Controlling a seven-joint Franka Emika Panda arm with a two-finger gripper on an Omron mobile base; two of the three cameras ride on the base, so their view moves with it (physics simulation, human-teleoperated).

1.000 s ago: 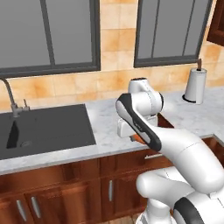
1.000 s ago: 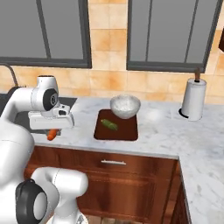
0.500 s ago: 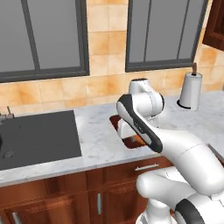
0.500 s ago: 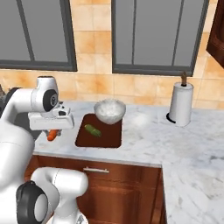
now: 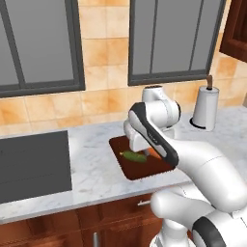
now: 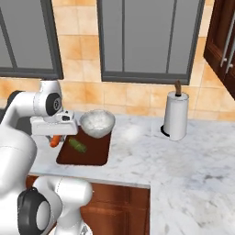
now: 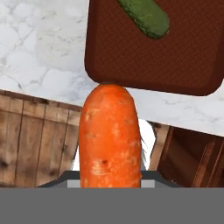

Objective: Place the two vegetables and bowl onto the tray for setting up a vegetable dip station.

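Note:
My gripper point(image 6: 55, 137) is shut on the orange carrot point(image 6: 55, 141), which hangs just off the near left corner of the reddish-brown tray point(image 6: 94, 156). In the hand view the carrot point(image 7: 111, 140) fills the middle between the fingertips, with the tray point(image 7: 175, 65) beyond it. The dark green cucumber point(image 6: 77, 145) lies on the tray, also seen as cucumber point(image 7: 144, 15) and cucumber point(image 5: 134, 156). The speckled bowl point(image 6: 97, 123) stands at the tray's far end; I cannot tell whether it rests on the tray or just behind it.
A dark sink point(image 5: 31, 164) is recessed in the marble counter point(image 6: 151, 151) to the left. A paper towel roll point(image 6: 176, 114) stands at the back right. The counter's front edge and wooden cabinet fronts point(image 7: 35, 135) lie under the carrot.
The base has driven right, so the whole scene has slid left in both base views. The gripper keeps its hold on the carrot.

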